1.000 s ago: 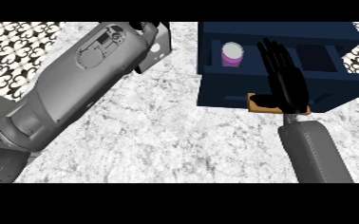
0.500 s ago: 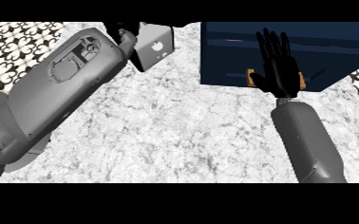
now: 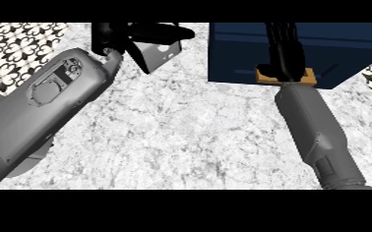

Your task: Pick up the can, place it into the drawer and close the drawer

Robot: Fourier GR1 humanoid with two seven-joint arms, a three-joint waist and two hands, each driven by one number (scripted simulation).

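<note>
We push the dark blue box drawer (image 3: pixel 291 54) shut.
Our right hand (image 3: pixel 287 54) lies flat, fingers straight, on it; the can is hidden; next, lift away.

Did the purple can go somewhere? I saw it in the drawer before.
Cannot tell. The drawer now looks pushed shut with the right hand flat on its front, so the can is hidden.

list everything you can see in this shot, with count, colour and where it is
drawer unit: one, dark navy, upper right on the counter, front shut, no can showing
handle: one, tan, low on the drawer front, partly behind the right robot hand
counter: one, white-grey marble, fills the middle and bottom
patterned surface: one, black and white, upper left corner
left robot hand: one, black, top centre-left, on a grey forearm
right robot hand: one, black, straight fingers against the drawer front, on a grey forearm
</note>
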